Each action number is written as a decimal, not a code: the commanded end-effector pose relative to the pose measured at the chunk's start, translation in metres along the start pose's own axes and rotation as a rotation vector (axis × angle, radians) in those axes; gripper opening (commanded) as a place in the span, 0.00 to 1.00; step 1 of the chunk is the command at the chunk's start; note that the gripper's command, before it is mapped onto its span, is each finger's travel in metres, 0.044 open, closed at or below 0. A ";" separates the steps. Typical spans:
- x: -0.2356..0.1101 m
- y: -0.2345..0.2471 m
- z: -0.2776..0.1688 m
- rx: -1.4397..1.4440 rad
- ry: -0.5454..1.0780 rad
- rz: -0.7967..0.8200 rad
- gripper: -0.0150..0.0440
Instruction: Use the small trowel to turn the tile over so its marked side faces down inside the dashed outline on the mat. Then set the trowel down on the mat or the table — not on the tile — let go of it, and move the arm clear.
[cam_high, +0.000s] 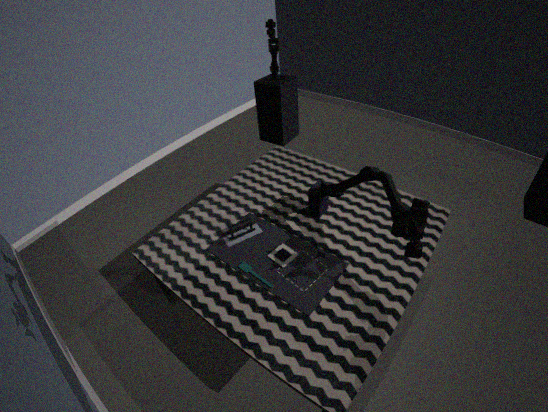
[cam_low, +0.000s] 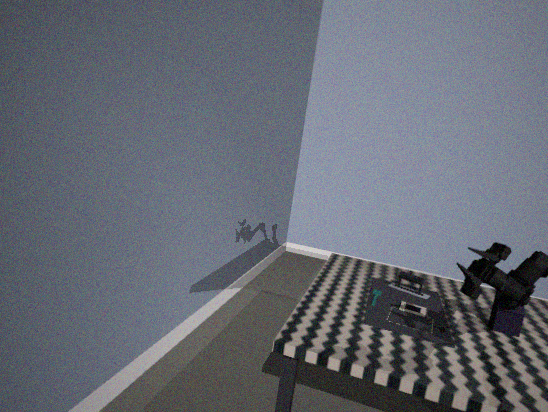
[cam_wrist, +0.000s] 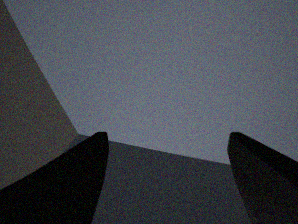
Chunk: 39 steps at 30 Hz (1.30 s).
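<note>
The arm (cam_high: 380, 182) rises from its base (cam_high: 316, 197), peaks at a raised elbow, then slopes down to the wrist. The gripper (cam_high: 414, 248) hangs at the end, pointing downward in the top view, well off to one side of the base. In the exterior view the gripper (cam_low: 467, 277) juts out sideways. The wrist view shows two dark fingers spread partly apart with nothing between them.

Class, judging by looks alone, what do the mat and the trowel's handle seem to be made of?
Mat: probably rubber or vinyl; flat, dark grey and matte, with printed dashed lines. Trowel handle: likely plastic; a uniform teal colour with no visible grain. The dim, grainy pictures leave both uncertain.
</note>
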<state>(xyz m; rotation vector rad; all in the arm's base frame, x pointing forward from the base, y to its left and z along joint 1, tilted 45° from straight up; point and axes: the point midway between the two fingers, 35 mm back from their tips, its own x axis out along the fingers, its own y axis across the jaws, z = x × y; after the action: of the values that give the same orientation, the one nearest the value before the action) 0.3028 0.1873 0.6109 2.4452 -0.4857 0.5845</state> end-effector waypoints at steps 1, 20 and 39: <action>0.008 0.002 0.009 -0.017 -0.017 0.022 0.71; 0.047 -0.044 0.065 -0.348 -0.064 -0.032 0.71; 0.090 -0.124 0.167 -0.942 -0.085 -0.288 0.71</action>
<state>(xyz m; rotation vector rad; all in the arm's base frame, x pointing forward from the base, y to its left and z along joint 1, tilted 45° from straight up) 0.4685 0.1666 0.4952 1.6621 -0.3654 0.1218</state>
